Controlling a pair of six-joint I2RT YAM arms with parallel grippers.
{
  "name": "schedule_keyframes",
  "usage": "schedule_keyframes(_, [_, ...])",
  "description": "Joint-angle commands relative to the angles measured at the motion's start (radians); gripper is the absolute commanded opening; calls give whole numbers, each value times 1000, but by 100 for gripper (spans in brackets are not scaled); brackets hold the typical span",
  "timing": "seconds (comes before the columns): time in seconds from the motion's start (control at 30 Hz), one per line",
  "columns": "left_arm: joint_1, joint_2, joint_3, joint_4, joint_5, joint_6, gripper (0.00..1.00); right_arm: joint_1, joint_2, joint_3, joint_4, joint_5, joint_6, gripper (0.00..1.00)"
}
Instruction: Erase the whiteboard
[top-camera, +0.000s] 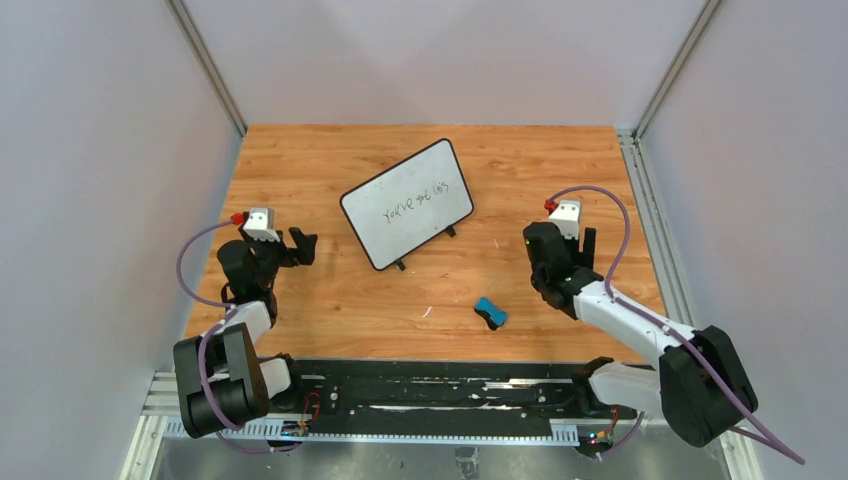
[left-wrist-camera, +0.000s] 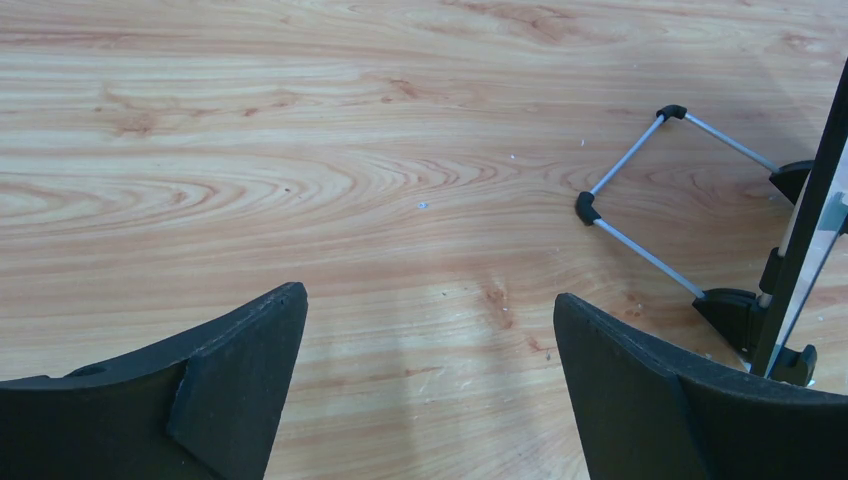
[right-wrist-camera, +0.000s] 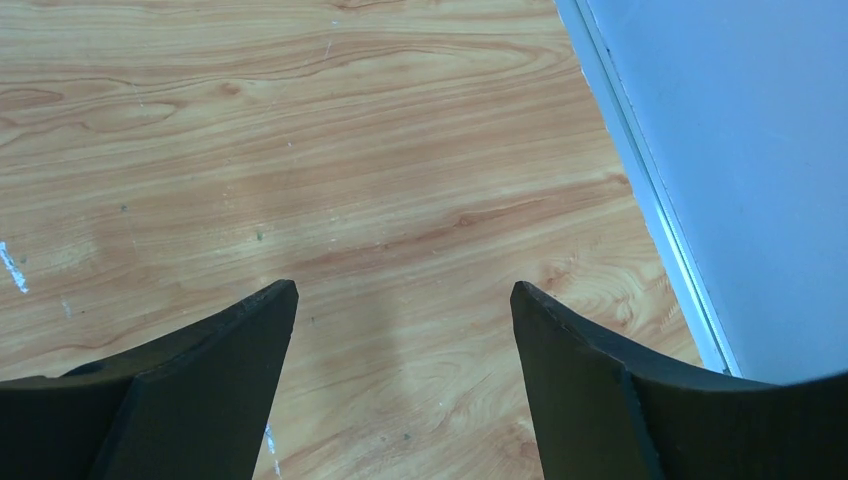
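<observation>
The wooden table (top-camera: 330, 300) carries the whiteboard (top-camera: 408, 203) near its middle, propped on its feet, turned at an angle and bearing a line of dark handwriting. It lies between the two arms, nearer the left one. The left gripper (left-wrist-camera: 428, 295) and right gripper (right-wrist-camera: 404, 287) both hang over bare wood, jaws spread wide and holding nothing. A small blue eraser (top-camera: 490, 312) lies on the table in front of the board, towards the right arm.
</observation>
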Motion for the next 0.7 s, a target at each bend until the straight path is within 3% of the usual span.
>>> schedule_keyframes(0.0, [2, -9, 1, 31, 6, 7, 98, -13, 15, 19, -21, 61, 42, 81])
schedule_keyframes(0.2, [2, -19, 3, 20, 24, 13, 98, -12, 75, 109, -168, -19, 95, 81])
schedule_keyframes(0.4, [3, -8, 15, 7, 73, 11, 98, -11, 56, 198, -334, -196, 66, 70])
schedule_keyframes(0.67, [2, -17, 20, -18, 157, 20, 98, -11, -34, 285, -515, -652, -15, 70])
